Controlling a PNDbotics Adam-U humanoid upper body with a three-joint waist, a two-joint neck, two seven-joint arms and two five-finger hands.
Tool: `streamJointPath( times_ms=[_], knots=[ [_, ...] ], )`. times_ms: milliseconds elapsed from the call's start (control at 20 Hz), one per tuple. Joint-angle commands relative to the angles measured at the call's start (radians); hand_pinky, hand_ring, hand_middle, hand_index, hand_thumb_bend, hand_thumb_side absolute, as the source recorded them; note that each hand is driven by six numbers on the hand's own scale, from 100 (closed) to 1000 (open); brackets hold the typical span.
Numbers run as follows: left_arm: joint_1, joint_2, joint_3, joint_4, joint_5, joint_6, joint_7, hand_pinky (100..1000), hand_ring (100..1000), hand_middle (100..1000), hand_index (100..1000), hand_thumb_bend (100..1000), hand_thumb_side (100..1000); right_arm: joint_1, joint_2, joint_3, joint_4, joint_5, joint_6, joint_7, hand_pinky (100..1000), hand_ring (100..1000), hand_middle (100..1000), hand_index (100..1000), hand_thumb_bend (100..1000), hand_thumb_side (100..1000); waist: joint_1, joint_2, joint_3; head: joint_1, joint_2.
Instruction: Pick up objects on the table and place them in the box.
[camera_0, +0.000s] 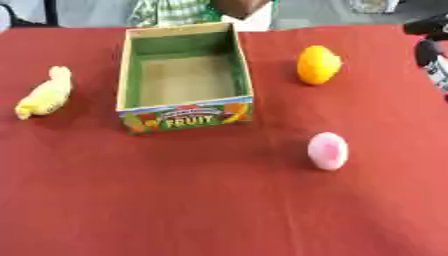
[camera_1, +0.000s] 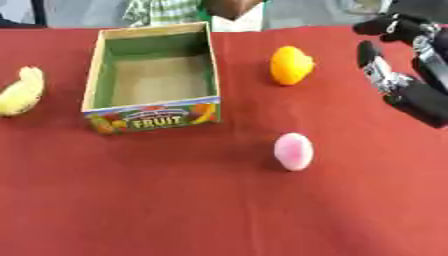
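An open cardboard box (camera_0: 185, 116) with a green inside and "FRUIT" on its front stands at the back middle of the red table; nothing lies in it. A yellow banana-shaped toy (camera_0: 44, 95) lies to its left. An orange fruit (camera_0: 317, 65) sits to its right. A pink egg-shaped thing (camera_0: 328, 151) lies nearer, right of centre. My right hand (camera_1: 411, 80) hangs at the right edge, beyond the orange fruit, fingers relaxed and holding nothing. My left hand does not show.
The red tablecloth (camera_0: 201, 200) covers the whole table. A checked cloth lies beyond the far edge behind the box.
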Motion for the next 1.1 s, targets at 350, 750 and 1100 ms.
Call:
streamJointPath(
  times_ms=[350, 750, 1100],
  knots=[
    [-0.003, 0.023, 0.006, -0.014, 0.001, -0.007, 0.002, 486, 539, 614, 708, 100, 865, -0.011, -0.027, -0.004, -0.015, 0.030, -0.008, 0.025, 822, 853, 790, 872, 100, 1000, -0.001, -0.005, 0.003, 0.032, -0.018],
    [-0.006, 0.026, 0.005, -0.014, 0.001, -0.009, 0.003, 486, 538, 614, 707, 100, 864, -0.020, -0.040, 0.003, -0.015, 0.078, -0.013, 0.057, 826, 862, 805, 881, 100, 1000, -0.001, 0.017, 0.008, 0.040, -0.035],
    [-0.010, 0.026, 0.002, -0.014, 0.003, -0.012, 0.001, 486, 538, 614, 707, 100, 865, -0.024, -0.041, 0.009, -0.015, 0.099, -0.018, 0.078, 830, 867, 811, 886, 100, 1000, -0.004, 0.039, 0.012, 0.041, -0.046]
  ],
)
